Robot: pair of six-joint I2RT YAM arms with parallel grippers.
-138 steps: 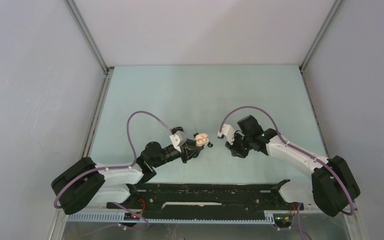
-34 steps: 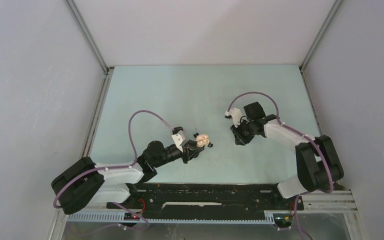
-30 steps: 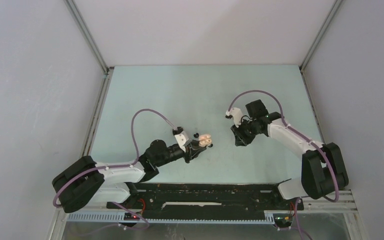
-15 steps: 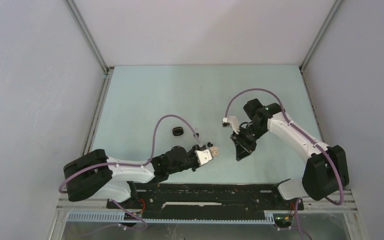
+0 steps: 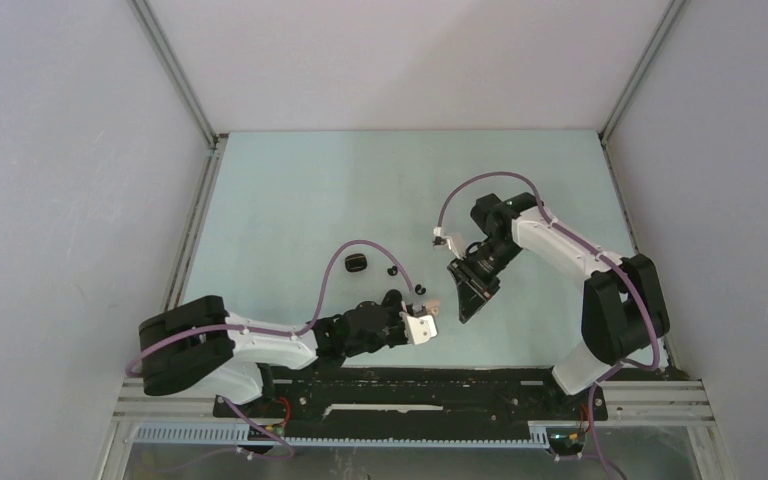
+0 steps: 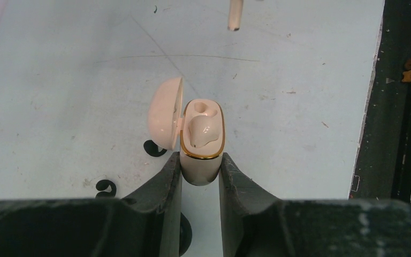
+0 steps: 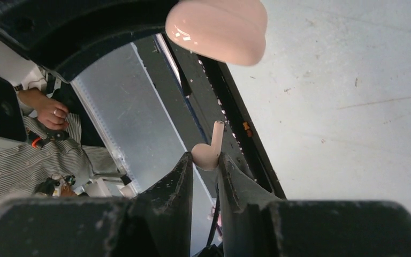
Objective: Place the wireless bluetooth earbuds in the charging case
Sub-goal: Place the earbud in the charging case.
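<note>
My left gripper (image 6: 200, 160) is shut on the base of a beige charging case (image 6: 202, 140) with a gold rim. Its lid (image 6: 166, 112) stands open to the left. One whitish earbud (image 6: 202, 131) sits in the nearer socket; the farther socket (image 6: 199, 107) is empty. My right gripper (image 7: 207, 158) is shut on a second beige earbud (image 7: 207, 152), stem pointing away from the fingers. That stem's tip (image 6: 234, 16) hangs just beyond the case. In the top view the right gripper (image 5: 463, 310) is a little right of the left gripper (image 5: 422, 318).
A black pebble-like case (image 5: 357, 263) lies left of the grippers. Small black curled earbuds (image 5: 420, 289) (image 5: 392, 270) lie on the pale table, also beside the left fingers (image 6: 155, 149). The black rail (image 5: 410, 385) runs along the near edge.
The left arm has swung right and nearer with the open case, uncovering the black case. The right gripper has risen with its earbud, close to the case.
</note>
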